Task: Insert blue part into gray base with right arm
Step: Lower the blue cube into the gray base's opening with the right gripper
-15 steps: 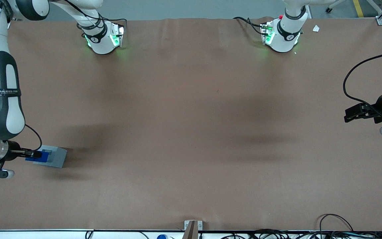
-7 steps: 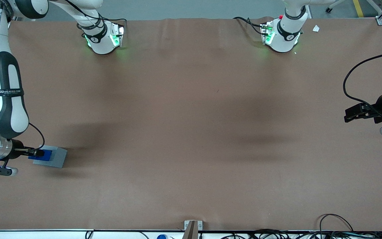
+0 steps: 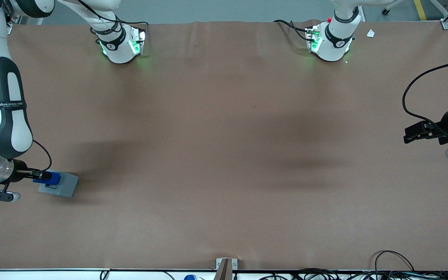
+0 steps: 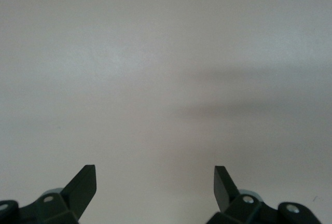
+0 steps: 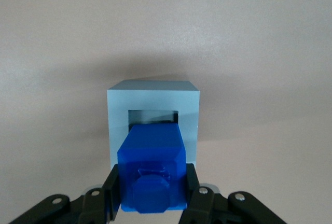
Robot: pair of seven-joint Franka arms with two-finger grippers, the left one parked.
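The gray base sits on the brown table near the working arm's end, its square recess partly showing. The blue part hangs just above the base, over its recess, its raised stub facing the wrist camera. My right gripper is shut on the blue part, one black finger pressed against each side of it. The lower end of the part hides most of the recess.
The brown table cover stretches wide toward the parked arm's end. Two arm bases stand along the table edge farthest from the front camera. Cables lie at the near edge.
The blue part, held in my gripper, has shifted slightly toward the back; more of the base's gray top shows around it than a second ago. The base has stayed put.
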